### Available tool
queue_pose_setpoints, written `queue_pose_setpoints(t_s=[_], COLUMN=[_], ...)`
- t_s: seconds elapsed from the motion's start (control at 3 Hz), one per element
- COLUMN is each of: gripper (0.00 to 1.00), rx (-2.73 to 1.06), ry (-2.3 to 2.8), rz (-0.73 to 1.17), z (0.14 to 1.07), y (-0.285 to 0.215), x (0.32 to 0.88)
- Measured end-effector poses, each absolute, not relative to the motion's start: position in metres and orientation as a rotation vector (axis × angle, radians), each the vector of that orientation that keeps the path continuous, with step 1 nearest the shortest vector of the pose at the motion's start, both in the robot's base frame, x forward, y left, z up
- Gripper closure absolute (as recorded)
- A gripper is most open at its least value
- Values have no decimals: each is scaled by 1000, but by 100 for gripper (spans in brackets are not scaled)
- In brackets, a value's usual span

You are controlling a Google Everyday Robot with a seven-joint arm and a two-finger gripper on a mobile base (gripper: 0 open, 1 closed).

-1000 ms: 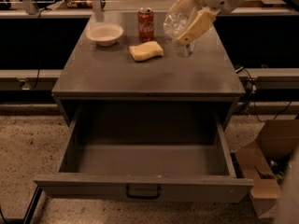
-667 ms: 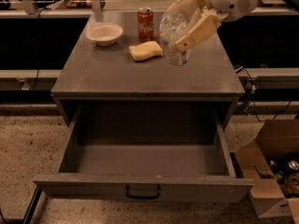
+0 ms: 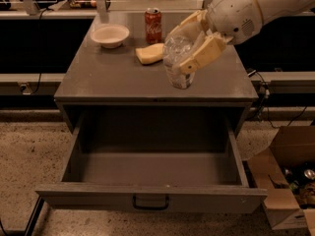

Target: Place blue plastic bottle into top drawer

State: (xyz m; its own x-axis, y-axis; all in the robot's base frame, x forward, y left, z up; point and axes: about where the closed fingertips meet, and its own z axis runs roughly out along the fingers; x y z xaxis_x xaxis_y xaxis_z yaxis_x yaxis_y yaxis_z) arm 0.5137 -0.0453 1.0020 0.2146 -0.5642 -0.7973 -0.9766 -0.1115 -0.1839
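My gripper (image 3: 189,43) is shut on the blue plastic bottle (image 3: 178,63), a clear crinkled bottle held roughly upright, its lower end hanging over the front right part of the cabinet top. The cream fingers (image 3: 202,53) clamp it from both sides. The top drawer (image 3: 147,198) is pulled fully open below and in front of the bottle; its grey inside holds nothing and its front panel has a dark handle at the centre.
On the grey cabinet top (image 3: 103,77) stand a white bowl (image 3: 110,35), a red soda can (image 3: 153,25) and a yellow sponge (image 3: 150,53). An open cardboard box (image 3: 290,181) with cans sits on the floor at the right.
The gripper with the bottle has moved forward, from over the back right of the cabinet top toward its front edge, nearer the open drawer.
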Motion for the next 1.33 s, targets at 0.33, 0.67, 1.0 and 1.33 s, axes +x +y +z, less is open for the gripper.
queue_pose_setpoints(t_s=[0.33, 0.67, 1.0, 1.33], gripper=[100, 100, 100, 100], rx=[-1782, -1747, -1728, -1778], ry=[1519, 1666, 1756, 1799], rz=[770, 842, 961, 1035], z=[999, 987, 945, 895], y=[-34, -27, -11, 6], x=[482, 447, 429, 426])
